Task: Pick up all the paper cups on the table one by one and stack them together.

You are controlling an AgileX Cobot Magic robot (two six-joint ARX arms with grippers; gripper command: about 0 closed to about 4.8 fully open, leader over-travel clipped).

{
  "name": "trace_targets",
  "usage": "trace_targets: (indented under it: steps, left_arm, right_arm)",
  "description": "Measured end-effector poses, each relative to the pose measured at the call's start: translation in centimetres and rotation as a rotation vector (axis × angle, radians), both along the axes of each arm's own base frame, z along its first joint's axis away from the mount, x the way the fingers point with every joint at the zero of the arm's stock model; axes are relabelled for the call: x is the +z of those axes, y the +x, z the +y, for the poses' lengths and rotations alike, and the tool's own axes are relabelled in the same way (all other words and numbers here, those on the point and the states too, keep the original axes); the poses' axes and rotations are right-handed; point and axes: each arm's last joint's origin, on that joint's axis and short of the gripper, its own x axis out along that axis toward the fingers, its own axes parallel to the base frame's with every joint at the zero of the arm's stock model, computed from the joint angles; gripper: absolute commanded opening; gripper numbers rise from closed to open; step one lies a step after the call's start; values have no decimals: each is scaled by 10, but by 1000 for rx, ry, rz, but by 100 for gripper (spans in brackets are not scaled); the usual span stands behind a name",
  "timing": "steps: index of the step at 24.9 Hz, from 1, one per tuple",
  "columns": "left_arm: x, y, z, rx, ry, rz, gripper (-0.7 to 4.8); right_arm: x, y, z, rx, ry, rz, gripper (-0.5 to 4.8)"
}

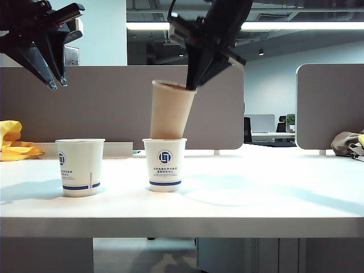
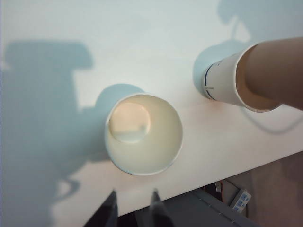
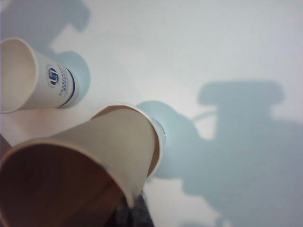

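while the left gripper (image 1: 56, 84) hangs jaws apart above the left white cup (image 1: 80, 166), the right gripper (image 1: 190, 85) pinches the tilted brown cup's (image 1: 169, 111) rim, its base inside the middle white cup (image 1: 164, 164) on the table (image 1: 256, 193).

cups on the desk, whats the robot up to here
It is stacking paper cups. The right gripper, shut on the rim of the brown cup, holds it tilted with its base in the mouth of the middle white cup, not seated yet. The other white cup stands alone to the left on the table. The left gripper hangs above that cup, holding nothing.
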Motion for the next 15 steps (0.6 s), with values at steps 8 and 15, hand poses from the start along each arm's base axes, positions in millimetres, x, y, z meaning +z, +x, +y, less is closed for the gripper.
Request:
trace_targets:
  steps: [8, 15]
  left_arm:
    - [0, 0, 0, 0, 0, 0, 94]
    - [0, 0, 0, 0, -1, -3, 93]
  right_arm:
    - [-20, 10, 6, 1, -18, 33, 0]
    - [-34, 16, 9, 1, -33, 60, 116]
